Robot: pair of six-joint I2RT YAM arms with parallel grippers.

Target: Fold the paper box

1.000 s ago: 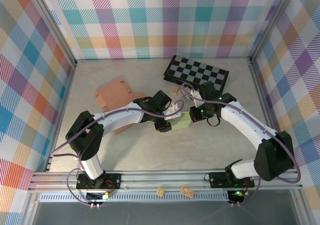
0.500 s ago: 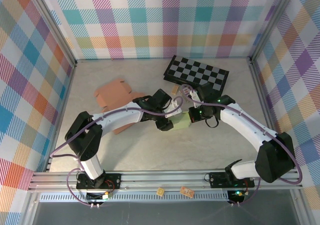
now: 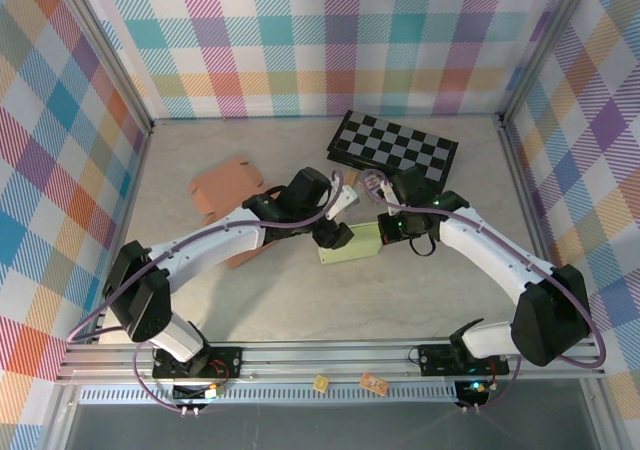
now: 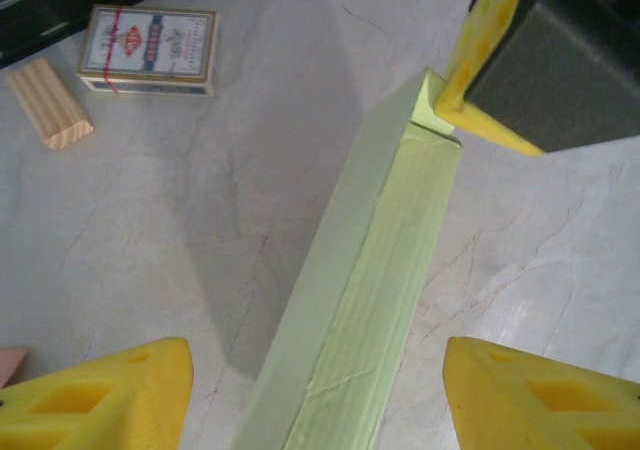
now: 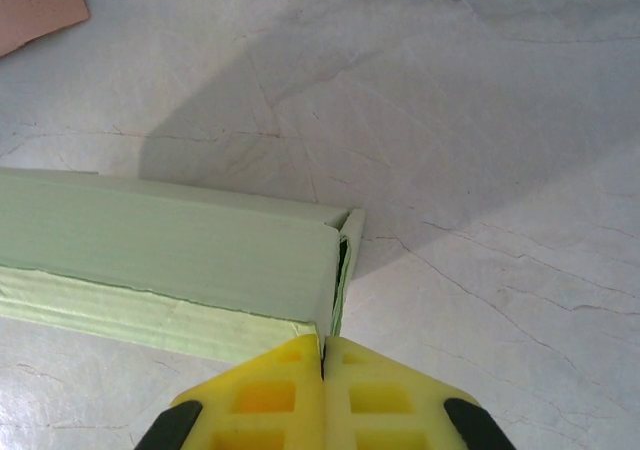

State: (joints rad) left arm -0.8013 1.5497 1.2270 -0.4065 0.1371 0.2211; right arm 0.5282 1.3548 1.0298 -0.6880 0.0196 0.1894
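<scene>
The left tool (image 4: pixel 315 375) has let go. A second ago it sat low over the box (image 3: pixel 352 247). Now it has pulled up and back toward the far side, with its fingers spread wide and touching nothing. From its wrist camera the box runs lengthwise through the gap between the fingers, clear of both.

This move uncovers more of the box, which is held up above the surface (image 3: pixel 300 300) mid-way between the two arms as a long, narrow, pale green form. One long crease is already set. I judge that a fold has just been pressed and released, and the ends are still to be closed.

The right tool (image 5: pixel 322 355) has stayed closed at the right-hand end of the box. It is nipping the thin end flap. It steadies that end while the left tool is free to come in again.

A flat sheet of brown cardboard (image 3: pixel 222 187) lies well to the left, partly under the left arm. Past the far end of the box are a wooden block (image 4: pixel 50 117) and, beside it, a card pack (image 4: pixel 148 50). Both are near enough to crowd a wide sweep. The chessboard (image 3: pixel 395 145) lies further back and to the right, out of the way.
</scene>
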